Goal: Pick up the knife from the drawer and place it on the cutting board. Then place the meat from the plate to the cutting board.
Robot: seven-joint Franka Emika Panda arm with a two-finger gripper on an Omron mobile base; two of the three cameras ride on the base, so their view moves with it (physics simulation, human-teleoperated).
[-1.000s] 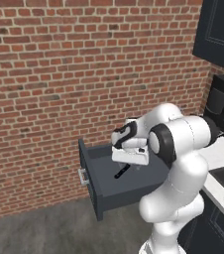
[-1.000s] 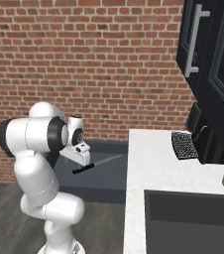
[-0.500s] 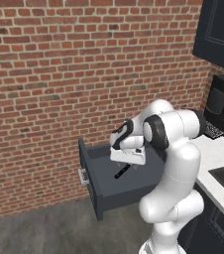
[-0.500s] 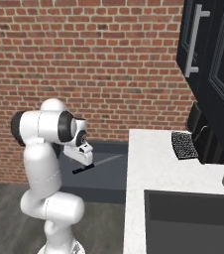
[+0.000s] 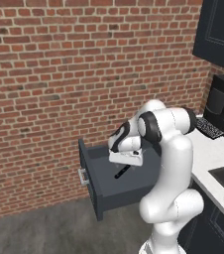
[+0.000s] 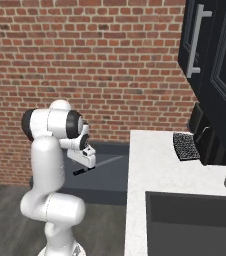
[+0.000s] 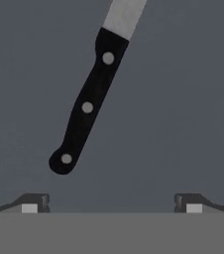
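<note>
While the arm bends down over the open drawer (image 5: 96, 191), the pincer (image 7: 111, 202) hangs with jaws spread wide, just above the knife (image 7: 86, 106) lying on the drawer floor.

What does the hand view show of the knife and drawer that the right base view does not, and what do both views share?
The hand view alone shows the three rivets on the knife handle and the pincer fingertips spread wide, clear of the knife. The right base view alone shows the white counter, the brick wall and the arm above the drawer. Both show the knife lying on the drawer floor.
</note>
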